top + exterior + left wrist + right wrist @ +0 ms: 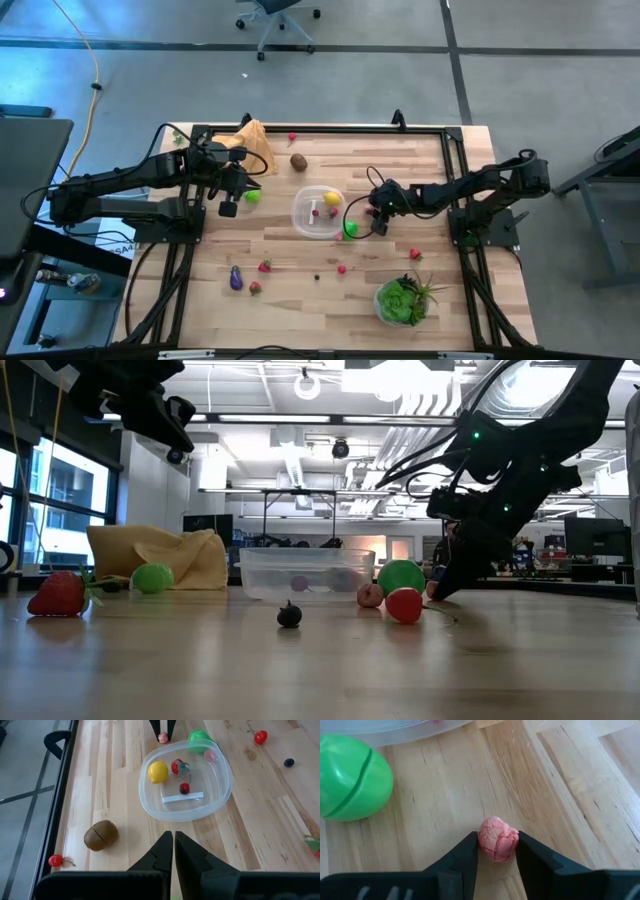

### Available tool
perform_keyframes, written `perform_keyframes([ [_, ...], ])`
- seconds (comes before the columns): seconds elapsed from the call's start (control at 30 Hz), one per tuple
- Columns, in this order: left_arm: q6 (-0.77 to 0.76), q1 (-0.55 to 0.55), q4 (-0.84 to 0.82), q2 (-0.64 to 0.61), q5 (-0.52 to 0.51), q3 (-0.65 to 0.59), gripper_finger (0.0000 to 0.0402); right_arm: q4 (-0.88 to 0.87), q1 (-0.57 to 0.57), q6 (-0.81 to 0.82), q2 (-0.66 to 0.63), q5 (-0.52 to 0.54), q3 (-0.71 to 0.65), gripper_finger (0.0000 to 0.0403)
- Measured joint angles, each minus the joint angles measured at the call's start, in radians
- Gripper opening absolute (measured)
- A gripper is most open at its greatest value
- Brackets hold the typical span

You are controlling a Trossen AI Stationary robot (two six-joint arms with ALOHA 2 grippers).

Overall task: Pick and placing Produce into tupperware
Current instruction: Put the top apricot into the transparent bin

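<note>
A: Right wrist view: why is the right pincer [498,851] down on the surface [560,780]?
B: It's pinching a pink berry [498,839], ready to lift into the tub [318,212] alongside. Left pincer [173,841] waits shut.

Two dark jointed arms, black cables, seemingly matte
</note>
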Motion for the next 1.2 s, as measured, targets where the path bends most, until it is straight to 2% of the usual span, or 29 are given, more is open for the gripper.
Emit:
perform_keyframes([
  [0.33,0.000,0.000,0.000,0.000,0.000,0.000,0.0010,-0.023,0.001,-0.002,-0.055,-0.018,0.063,0.0108],
  [0.5,0.000,0.000,0.000,0.000,0.000,0.000,0.0010,-0.078,0.001,-0.026,-0.110,-0.018,0.143,0.0108],
  [0.7,0.000,0.000,0.000,0.000,0.000,0.000,0.0010,-0.078,0.001,-0.110,-0.121,-0.085,0.272,0.0108],
  [0.83,0.000,0.000,0.000,0.000,0.000,0.000,0.0010,-0.131,0.001,-0.159,-0.051,-0.115,0.388,0.0108],
  [1.0,0.000,0.000,0.000,0.000,0.000,0.000,0.0010,-0.234,0.000,-0.227,0.121,-0.160,0.569,0.0108],
  [1.2,0.000,0.000,0.000,0.000,0.000,0.000,0.0010,-0.442,0.000,-0.274,0.309,-0.206,0.758,0.0108],
])
